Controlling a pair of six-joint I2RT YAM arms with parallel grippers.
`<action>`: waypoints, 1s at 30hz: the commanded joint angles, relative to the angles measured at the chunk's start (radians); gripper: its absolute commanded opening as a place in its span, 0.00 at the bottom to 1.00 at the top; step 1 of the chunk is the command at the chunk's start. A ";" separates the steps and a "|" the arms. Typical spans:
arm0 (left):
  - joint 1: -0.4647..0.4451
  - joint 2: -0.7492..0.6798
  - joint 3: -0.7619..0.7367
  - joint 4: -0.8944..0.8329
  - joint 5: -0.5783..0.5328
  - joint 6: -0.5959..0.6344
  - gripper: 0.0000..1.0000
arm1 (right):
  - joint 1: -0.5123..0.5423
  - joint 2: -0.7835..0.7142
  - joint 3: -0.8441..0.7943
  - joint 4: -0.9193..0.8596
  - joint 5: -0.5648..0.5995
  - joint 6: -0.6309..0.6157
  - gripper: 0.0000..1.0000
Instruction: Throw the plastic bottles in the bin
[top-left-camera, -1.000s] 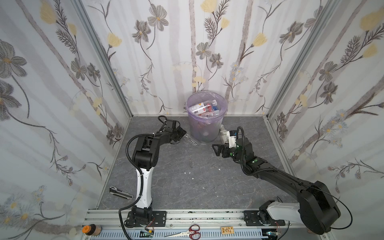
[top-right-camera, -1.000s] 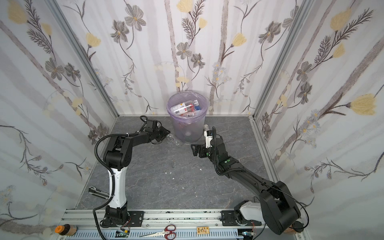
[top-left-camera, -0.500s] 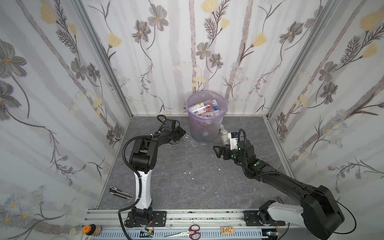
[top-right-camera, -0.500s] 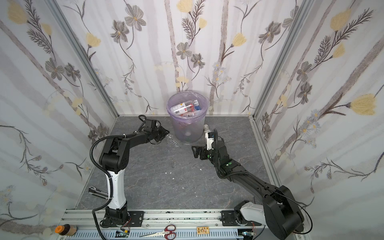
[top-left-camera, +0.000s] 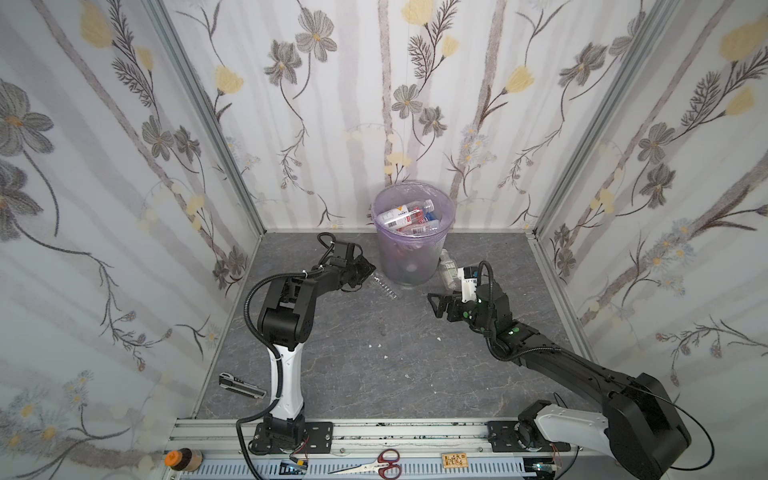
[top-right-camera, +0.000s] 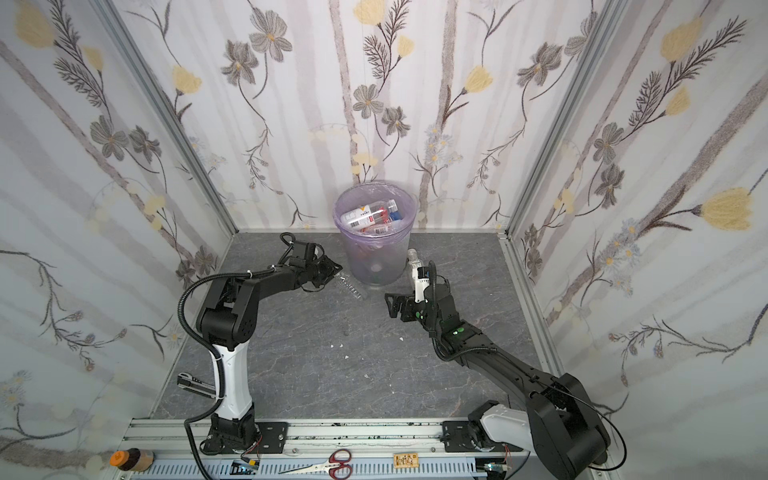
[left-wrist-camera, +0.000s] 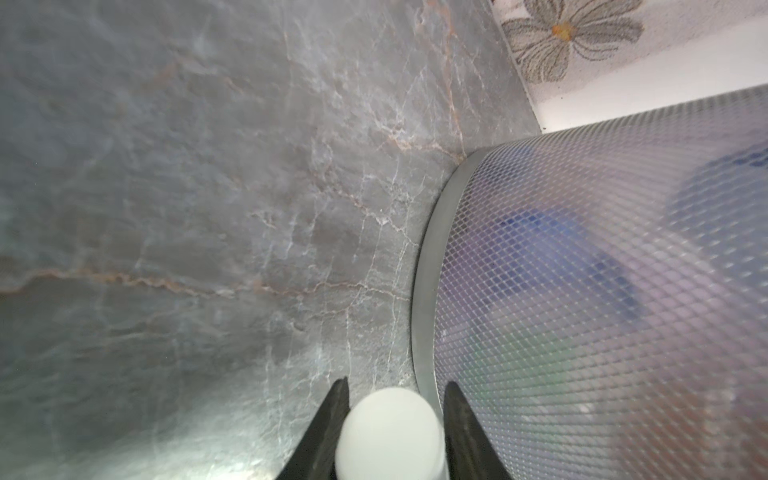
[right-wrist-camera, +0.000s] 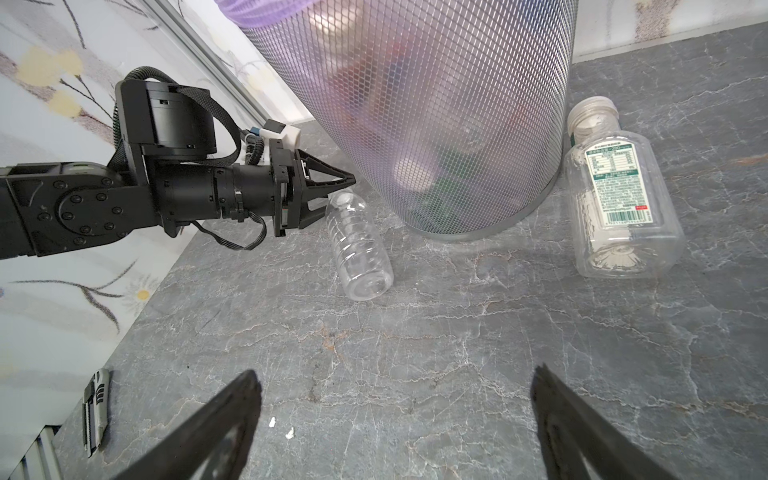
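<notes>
The bin (top-left-camera: 409, 266) (top-right-camera: 374, 268), a mesh basket with a lilac bag, stands at the back wall and holds several plastic bottles (top-left-camera: 409, 216) (top-right-camera: 370, 216). A clear ribbed bottle (top-left-camera: 384, 284) (top-right-camera: 351, 286) (right-wrist-camera: 361, 249) lies on the floor against the left of the bin's foot. My left gripper (top-left-camera: 369, 271) (top-right-camera: 337, 270) (left-wrist-camera: 397, 384) (right-wrist-camera: 351, 180) is shut on its white cap (left-wrist-camera: 390, 432), right beside the bin's mesh (left-wrist-camera: 582, 291). A square clear bottle with a green-and-white label (top-left-camera: 448, 268) (top-right-camera: 412, 262) (right-wrist-camera: 615, 199) lies right of the bin (right-wrist-camera: 436, 104). My right gripper (top-left-camera: 433, 304) (top-right-camera: 390, 305) (right-wrist-camera: 395, 386) hangs open over bare floor, short of both bottles.
A box cutter (top-left-camera: 242, 384) (top-right-camera: 193, 382) (right-wrist-camera: 94, 409) lies by the left wall near the front. Scissors (top-left-camera: 374, 459) and a brown jar with an orange lid (top-left-camera: 183, 459) rest on the front rail. Papered walls close in three sides.
My left jaws have closed the last bit onto the ribbed bottle's cap. The left arm's elbow has shifted slightly. The right arm has barely moved and stays open.
</notes>
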 joint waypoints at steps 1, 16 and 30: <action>-0.007 -0.023 -0.028 0.054 0.037 -0.019 0.30 | 0.003 0.011 -0.017 0.069 -0.002 0.032 1.00; -0.007 -0.101 -0.153 0.213 0.119 -0.151 0.30 | 0.022 0.093 -0.014 0.156 -0.020 0.067 1.00; -0.053 -0.288 -0.213 0.302 0.143 -0.297 0.30 | 0.024 0.115 0.052 0.252 -0.122 0.101 1.00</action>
